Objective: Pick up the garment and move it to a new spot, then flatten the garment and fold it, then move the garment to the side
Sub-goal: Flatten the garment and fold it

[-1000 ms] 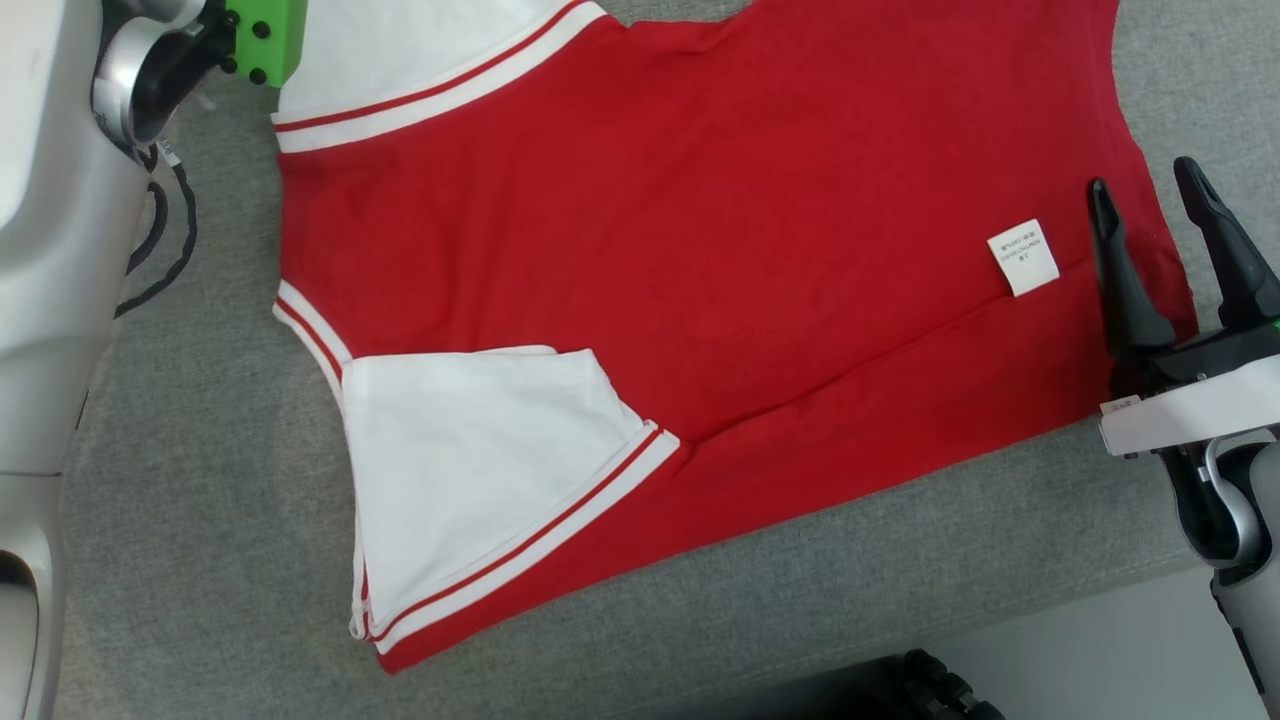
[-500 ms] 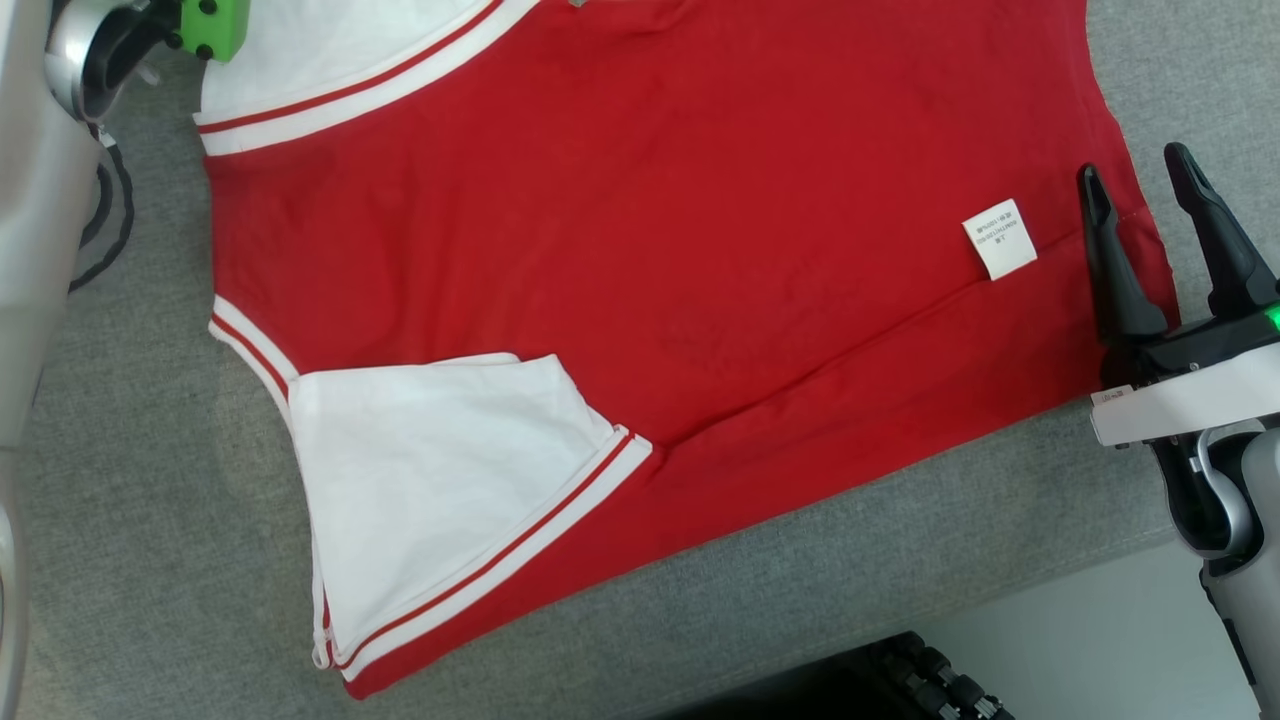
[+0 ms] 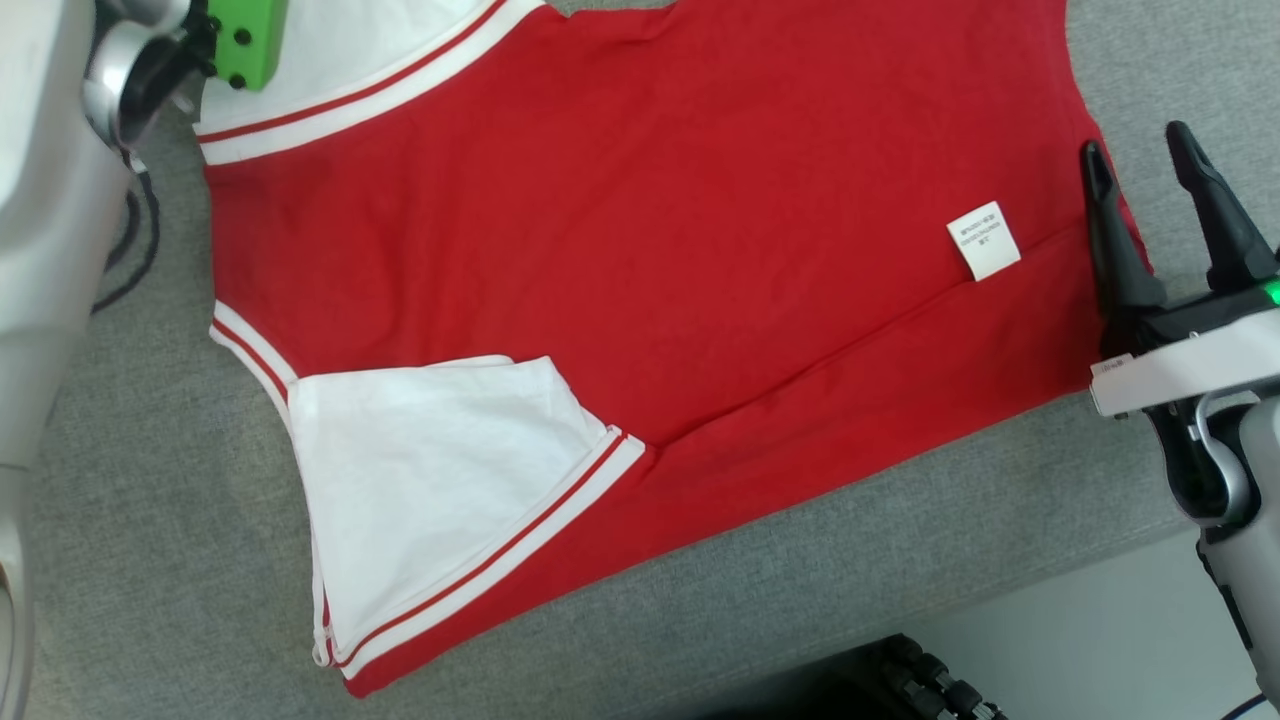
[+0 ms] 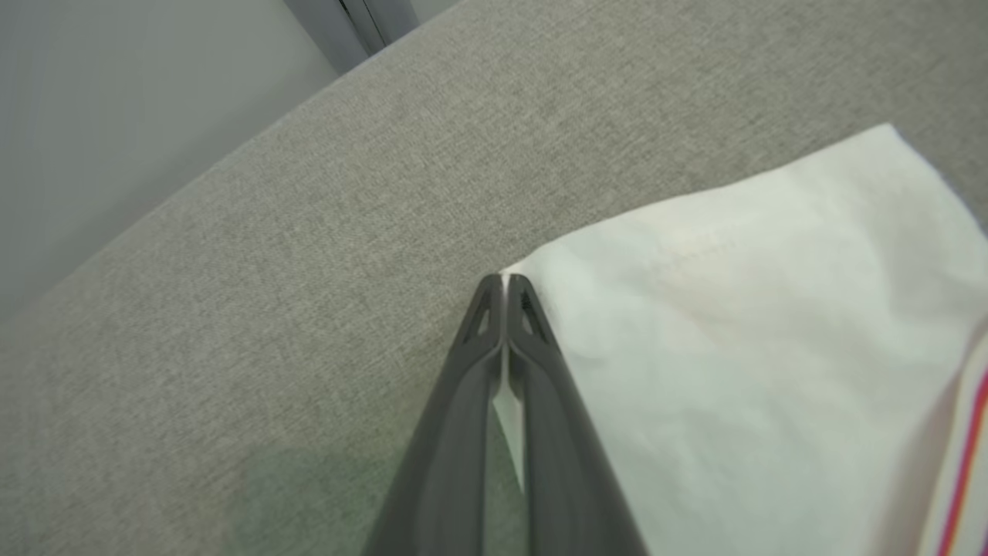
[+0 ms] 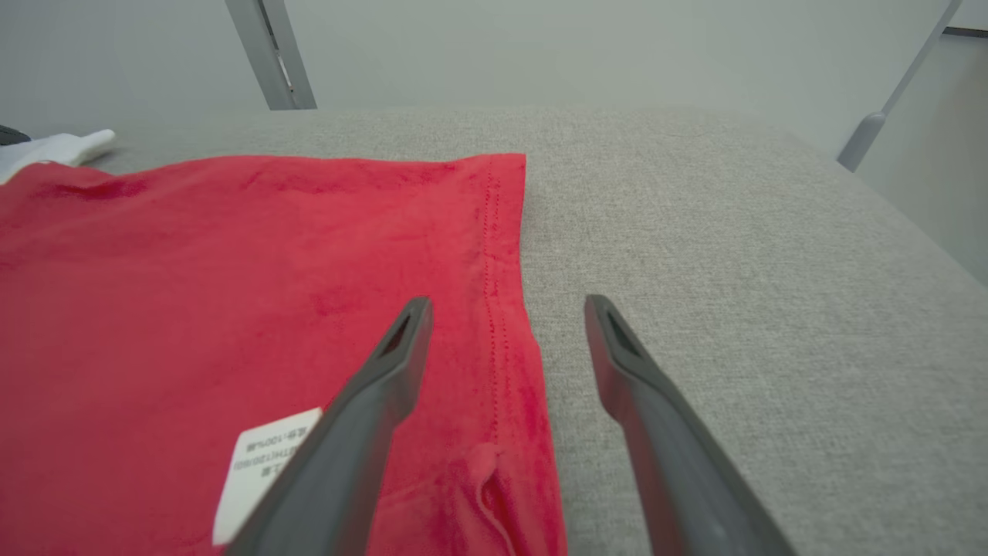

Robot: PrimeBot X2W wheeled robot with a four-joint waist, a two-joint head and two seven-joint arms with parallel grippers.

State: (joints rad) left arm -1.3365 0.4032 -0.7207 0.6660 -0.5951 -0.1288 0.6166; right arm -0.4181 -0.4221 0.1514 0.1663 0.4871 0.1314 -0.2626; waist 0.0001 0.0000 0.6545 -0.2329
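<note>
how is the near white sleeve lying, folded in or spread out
Folded in: the sleeve lies over the red body, cuff inward.

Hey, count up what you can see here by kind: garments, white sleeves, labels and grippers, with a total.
Garment: 1
White sleeves: 2
Care label: 1
Grippers: 2 (left gripper, right gripper)
Total: 6

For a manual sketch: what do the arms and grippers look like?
The left gripper and right gripper have long tapering dark jaws, slotted tips. Right wrist white and silver, green light; left wrist silver, with green block and black cable.
</note>
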